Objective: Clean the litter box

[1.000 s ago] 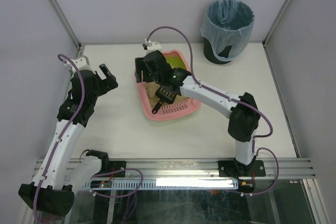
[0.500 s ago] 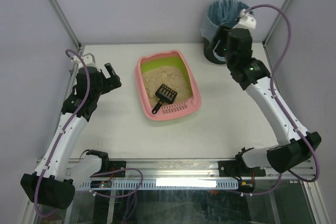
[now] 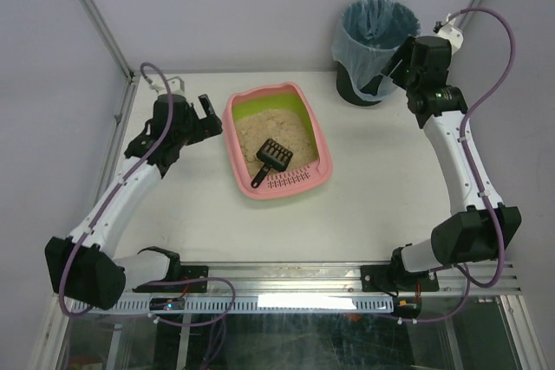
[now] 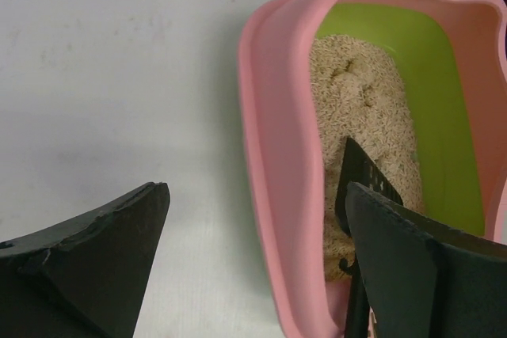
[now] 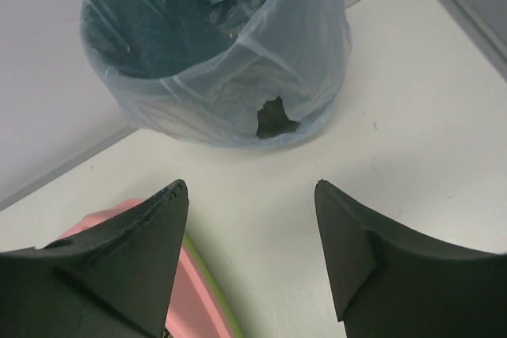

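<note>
The litter box (image 3: 232, 146) is a pink tray with a lime-green inner wall and beige litter (image 3: 276, 127), in the middle of the table. A small black slotted scoop (image 3: 270, 160) lies in it, its handle on the slotted ledge at the near end. My left gripper (image 3: 211, 119) is open beside the tray's left rim. In the left wrist view (image 4: 257, 187) the pink rim (image 4: 273, 219) lies between the fingers, with litter (image 4: 360, 108) and scoop (image 4: 366, 184) beyond. My right gripper (image 3: 388, 74) is open and empty next to the bin, as the right wrist view (image 5: 252, 187) shows.
A round black bin (image 3: 375, 51) lined with a blue bag stands at the back right; it also shows in the right wrist view (image 5: 214, 45). A corner of the pink tray (image 5: 194, 306) shows there too. Grey enclosure walls and metal posts bound the white table (image 3: 381, 179).
My right arm has swung from over the litter box to the bin at the back right, leaving the scoop in the tray. My left gripper has moved right to the tray's left rim.
</note>
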`<state>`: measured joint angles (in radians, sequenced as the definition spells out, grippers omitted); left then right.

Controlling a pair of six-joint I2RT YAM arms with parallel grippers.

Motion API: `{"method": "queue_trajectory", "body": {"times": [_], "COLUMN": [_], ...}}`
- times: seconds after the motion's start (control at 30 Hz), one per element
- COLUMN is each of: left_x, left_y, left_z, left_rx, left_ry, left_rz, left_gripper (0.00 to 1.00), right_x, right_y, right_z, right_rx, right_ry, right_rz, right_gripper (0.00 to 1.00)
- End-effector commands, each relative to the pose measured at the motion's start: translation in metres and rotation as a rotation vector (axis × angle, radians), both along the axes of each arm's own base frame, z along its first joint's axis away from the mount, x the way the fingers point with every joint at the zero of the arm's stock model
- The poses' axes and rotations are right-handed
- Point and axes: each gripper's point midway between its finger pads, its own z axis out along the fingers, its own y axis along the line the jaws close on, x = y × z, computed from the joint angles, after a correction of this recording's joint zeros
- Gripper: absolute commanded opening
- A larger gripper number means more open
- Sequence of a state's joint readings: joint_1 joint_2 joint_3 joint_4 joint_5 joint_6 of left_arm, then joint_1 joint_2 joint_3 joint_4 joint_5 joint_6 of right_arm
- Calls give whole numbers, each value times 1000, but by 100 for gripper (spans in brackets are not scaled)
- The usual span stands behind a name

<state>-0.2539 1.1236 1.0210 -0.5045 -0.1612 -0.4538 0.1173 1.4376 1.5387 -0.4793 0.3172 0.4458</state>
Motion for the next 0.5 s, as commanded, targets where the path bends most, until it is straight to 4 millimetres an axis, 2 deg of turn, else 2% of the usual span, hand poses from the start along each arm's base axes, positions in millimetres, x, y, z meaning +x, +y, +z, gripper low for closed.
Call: {"method": "queue_trajectory", "body": {"times": [0.0, 0.07, 0.17, 0.23, 0.33, 0.47], "left_x": [40, 52, 60, 66, 71, 71], "left_y": [-38, -46, -53, -64, -76, -82], "left_z": [20, 6, -7, -25, -39, -56], "left_rx": [-6, 3, 48, 83, 138, 202], "left_ry": [-65, -25, 1, 41, 73, 122], "left_rz": [-23, -22, -11, -23, -29, -22], "left_gripper": [97, 90, 86, 82, 76, 64], "right_x": [-8, -12, -16, -18, -20, -20], "right_y": [17, 19, 18, 17, 17, 21], "right_z": [14, 12, 9, 7, 5, 0], "right_rx": [81, 86, 76, 69, 68, 77], "right_ry": [-54, -59, -54, -53, -54, -50], "right_rz": [73, 84, 84, 82, 89, 105], "right_gripper": [68, 68, 68, 68, 68, 68]}}
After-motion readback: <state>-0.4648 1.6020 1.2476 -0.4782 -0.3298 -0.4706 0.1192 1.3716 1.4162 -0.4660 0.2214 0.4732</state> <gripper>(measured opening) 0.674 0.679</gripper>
